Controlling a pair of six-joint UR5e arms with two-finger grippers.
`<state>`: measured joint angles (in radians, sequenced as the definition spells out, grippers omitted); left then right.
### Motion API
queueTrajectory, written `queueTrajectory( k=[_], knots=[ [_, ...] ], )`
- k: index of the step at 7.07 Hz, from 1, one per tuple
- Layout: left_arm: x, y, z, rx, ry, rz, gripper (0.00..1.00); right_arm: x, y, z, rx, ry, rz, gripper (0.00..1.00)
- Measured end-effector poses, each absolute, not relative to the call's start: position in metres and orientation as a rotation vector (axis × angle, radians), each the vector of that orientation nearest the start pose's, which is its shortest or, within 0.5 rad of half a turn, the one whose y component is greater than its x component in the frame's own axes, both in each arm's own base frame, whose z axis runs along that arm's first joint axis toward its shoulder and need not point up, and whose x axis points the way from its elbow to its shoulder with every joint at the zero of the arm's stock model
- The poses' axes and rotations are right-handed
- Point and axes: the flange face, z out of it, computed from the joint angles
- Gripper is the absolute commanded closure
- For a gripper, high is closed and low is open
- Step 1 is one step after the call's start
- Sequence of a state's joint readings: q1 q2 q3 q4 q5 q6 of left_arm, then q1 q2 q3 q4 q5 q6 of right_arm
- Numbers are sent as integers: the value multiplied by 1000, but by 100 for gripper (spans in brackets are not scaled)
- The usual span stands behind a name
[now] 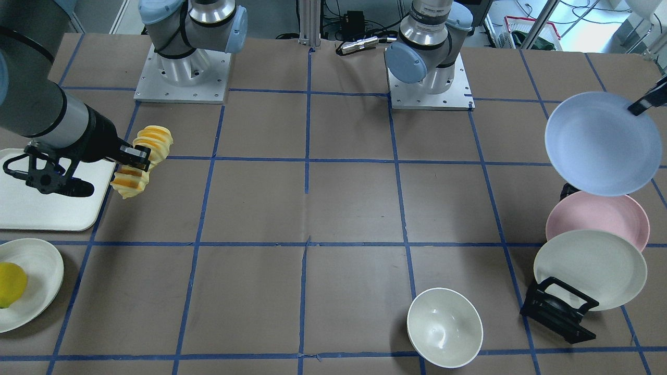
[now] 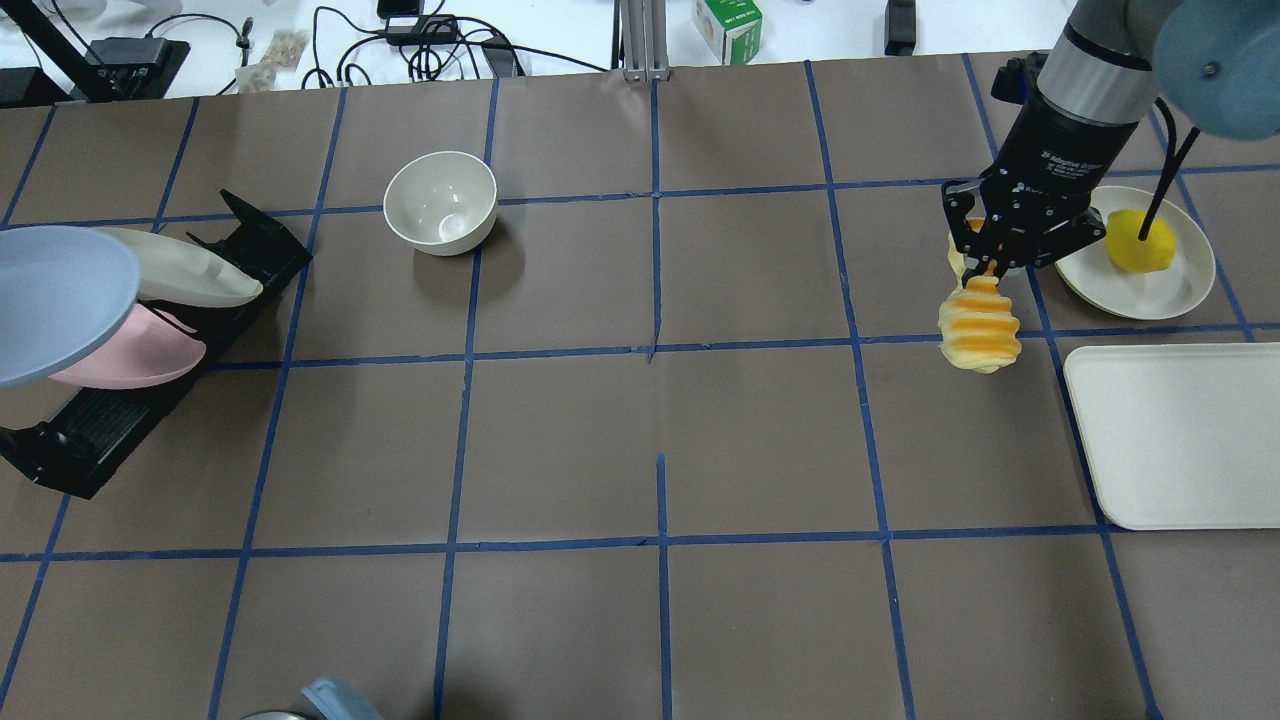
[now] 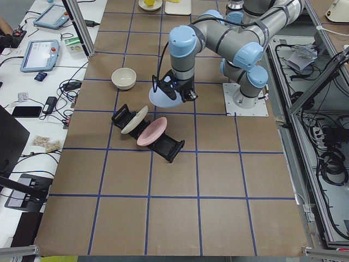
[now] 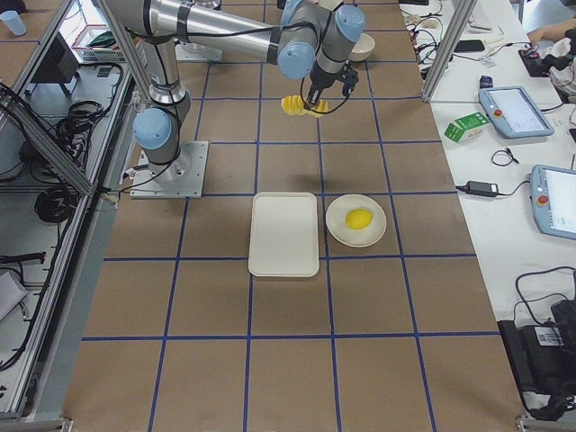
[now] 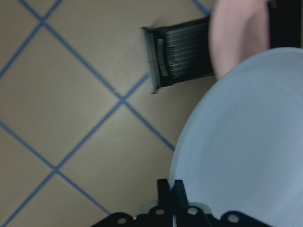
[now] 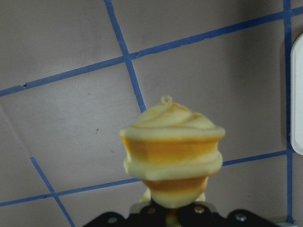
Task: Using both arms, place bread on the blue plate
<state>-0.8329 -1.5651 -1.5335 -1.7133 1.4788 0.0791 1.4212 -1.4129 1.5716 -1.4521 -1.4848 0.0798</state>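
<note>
My right gripper is shut on the middle of the bread, a ridged orange-yellow loaf, and holds it above the table beside the white tray. In the overhead view the gripper has the bread hanging below it, and the right wrist view shows the bread end-on. My left gripper is shut on the rim of the blue plate and holds it tilted in the air above the plate rack. The left wrist view shows the blue plate clamped at its edge between the fingers.
A black rack holds a pink plate and a cream plate. A white bowl stands near it. A white tray and a cream plate with a yellow lemon lie by the right arm.
</note>
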Motion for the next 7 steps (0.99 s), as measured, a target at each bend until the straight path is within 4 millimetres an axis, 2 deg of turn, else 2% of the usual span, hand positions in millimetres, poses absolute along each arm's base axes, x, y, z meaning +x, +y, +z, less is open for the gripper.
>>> queueTrajectory(
  k=[2, 3, 5, 7],
  knots=[
    [112, -505, 470, -978, 3149, -134, 100, 88, -537, 396, 301, 3001, 417, 100],
    [62, -522, 446, -1021, 3143, -213, 100, 94, -537, 394, 291, 2992, 422, 100],
    [-34, -535, 380, -1274, 3097, -291, 100, 98, -541, 384, 293, 2969, 450, 100],
    [-123, -538, 334, -1510, 3077, -245, 100, 98, -542, 380, 288, 2963, 461, 100]
  ],
)
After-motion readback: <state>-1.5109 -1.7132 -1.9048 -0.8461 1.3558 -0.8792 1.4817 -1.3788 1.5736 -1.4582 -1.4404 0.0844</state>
